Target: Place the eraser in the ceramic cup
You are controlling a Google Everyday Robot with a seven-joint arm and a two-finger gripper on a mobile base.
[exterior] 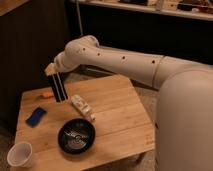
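I saw the end effector (53, 71) clamped on the eraser (60, 88), which hung upright over the surface's (120, 107) back-left area. The ceramic cup (20, 154) sat at the front-left corner, well apart and left of the black bowl (76, 136).

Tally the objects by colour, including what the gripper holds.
Black: 2, eraser, bowl
White: 2, ceramic cup, packet
Blue: 1, block
Orange: 1, small item
Total: 6
Gripper, jaws shut on the eraser, hangs above the table's back left.
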